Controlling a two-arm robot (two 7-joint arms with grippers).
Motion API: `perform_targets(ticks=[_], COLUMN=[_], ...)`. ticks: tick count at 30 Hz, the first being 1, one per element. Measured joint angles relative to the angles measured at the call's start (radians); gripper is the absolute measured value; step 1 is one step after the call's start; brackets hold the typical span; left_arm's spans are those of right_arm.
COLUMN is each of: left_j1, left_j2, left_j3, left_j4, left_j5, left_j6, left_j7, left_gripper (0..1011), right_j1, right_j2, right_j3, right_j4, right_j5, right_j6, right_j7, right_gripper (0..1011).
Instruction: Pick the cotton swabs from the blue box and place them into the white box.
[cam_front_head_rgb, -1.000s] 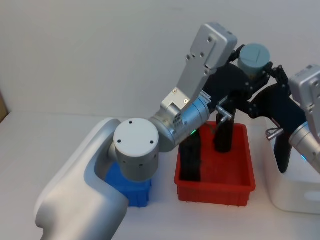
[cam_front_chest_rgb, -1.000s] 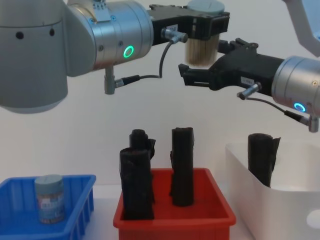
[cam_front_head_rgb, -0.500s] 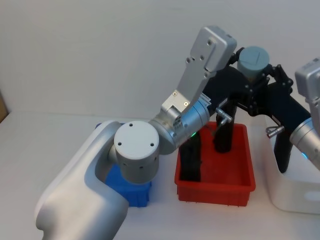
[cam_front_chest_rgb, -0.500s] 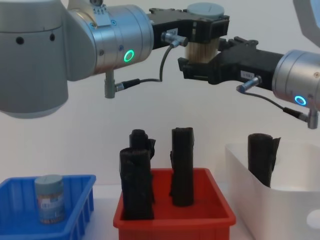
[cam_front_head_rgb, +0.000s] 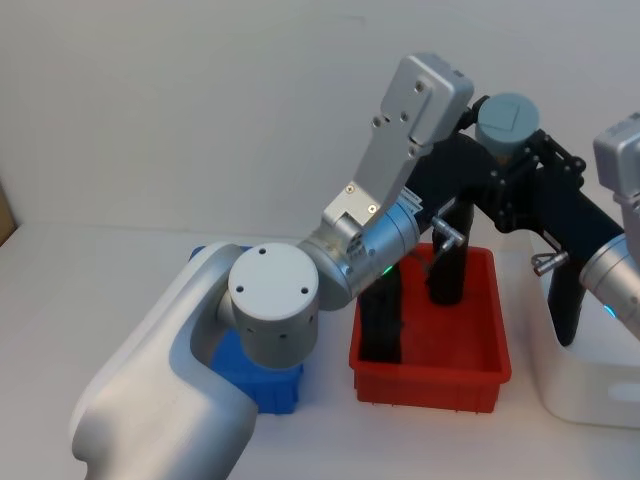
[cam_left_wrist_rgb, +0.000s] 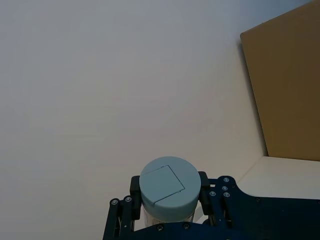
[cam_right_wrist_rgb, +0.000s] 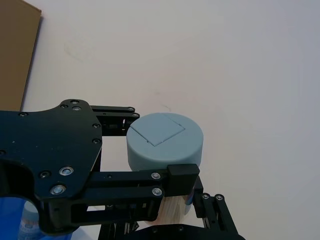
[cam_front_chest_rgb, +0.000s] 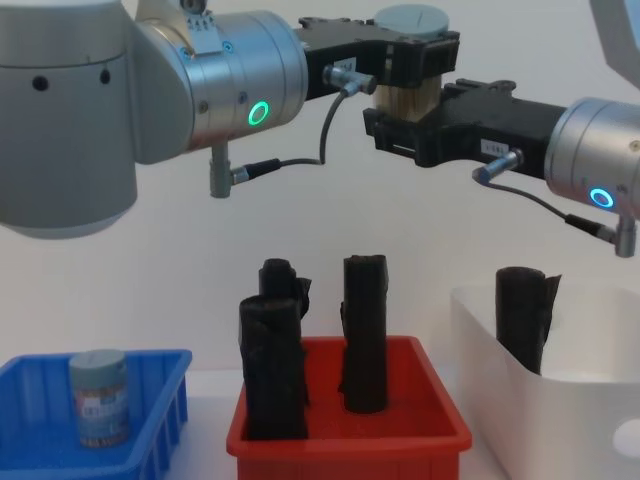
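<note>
A cotton swab tub (cam_front_chest_rgb: 405, 95) with a grey-blue lid (cam_front_head_rgb: 505, 120) hangs in mid-air above the red bin. My left gripper (cam_front_chest_rgb: 412, 62) is shut on it just under the lid, as the left wrist view shows (cam_left_wrist_rgb: 168, 189). My right gripper (cam_front_chest_rgb: 405, 128) reaches in from the right and is closing, its fingers closely flanking the tub's lower body (cam_right_wrist_rgb: 175, 212). A second tub (cam_front_chest_rgb: 100, 396) stands upright in the blue box (cam_front_chest_rgb: 155, 415), which the left arm mostly hides in the head view (cam_front_head_rgb: 268, 388). The white box (cam_front_chest_rgb: 560, 420) sits at the right.
The red bin (cam_front_chest_rgb: 350, 440) sits between the two boxes and holds three upright black rolls (cam_front_chest_rgb: 365, 330). Another black roll (cam_front_chest_rgb: 522, 315) stands in the white box. My left arm's elbow (cam_front_head_rgb: 272, 300) looms over the blue box.
My right gripper has moved up and in toward the held tub, and its fingers now straddle the tub's lower body. The left gripper has kept its hold and barely shifted.
</note>
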Motion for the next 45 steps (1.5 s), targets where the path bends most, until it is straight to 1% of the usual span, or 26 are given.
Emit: perform_targets(ticks=[11,13,14,15,16,18,19,24,31,38,39,42,45], left_j1=[0.001,0.001,0.001,0.001,0.001,0.001,0.001,0.001,0.001,0.001,0.001,0.001,0.001], left_j2=[0.0,0.0,0.0,0.0,0.0,0.0,0.0,0.0,0.0,0.0,0.0,0.0,0.0], left_j3=[0.0,0.0,0.0,0.0,0.0,0.0,0.0,0.0,0.0,0.0,0.0,0.0,0.0], left_j4=[0.0,0.0,0.0,0.0,0.0,0.0,0.0,0.0,0.0,0.0,0.0,0.0,0.0], left_j5=[0.0,0.001,0.001,0.001,0.001,0.001,0.001,0.001,0.001,0.0,0.0,0.0,0.0], left_j6=[0.0,0.0,0.0,0.0,0.0,0.0,0.0,0.001,0.001,0.0,0.0,0.0,0.0], left_j7=[0.001,0.001,0.001,0.001,0.001,0.001,0.001,0.001,0.001,0.001,0.001,0.001,0.001], left_gripper=[668,722,722,757,813,833,886,1003,1004,1004,1004,1004,1004], right_j1=[0.0,0.0,0.0,0.0,0.0,0.0,0.0,0.0,0.0,-0.002,-0.003,-0.006,-0.01], right_j2=[0.0,0.0,0.0,0.0,0.0,0.0,0.0,0.0,0.003,0.013,0.016,0.021,0.029], right_j3=[0.001,0.001,0.001,0.001,0.001,0.001,0.001,0.003,0.013,0.031,0.037,0.044,0.057], right_j4=[-0.002,-0.003,-0.003,-0.003,-0.003,-0.003,-0.003,-0.003,0.003,0.009,0.01,0.012,0.015], right_j5=[0.006,0.007,0.007,0.007,0.007,0.007,0.007,0.01,0.018,0.03,0.033,0.039,0.048], right_j6=[0.004,0.004,0.005,0.005,0.005,0.005,0.005,0.011,0.029,0.05,0.057,0.068,0.093], right_j7=[0.002,0.002,0.002,0.002,0.002,0.002,0.002,-0.008,-0.049,-0.105,-0.12,-0.141,-0.176], right_gripper=[628,628,628,626,626,628,626,628,626,626,626,628,628])
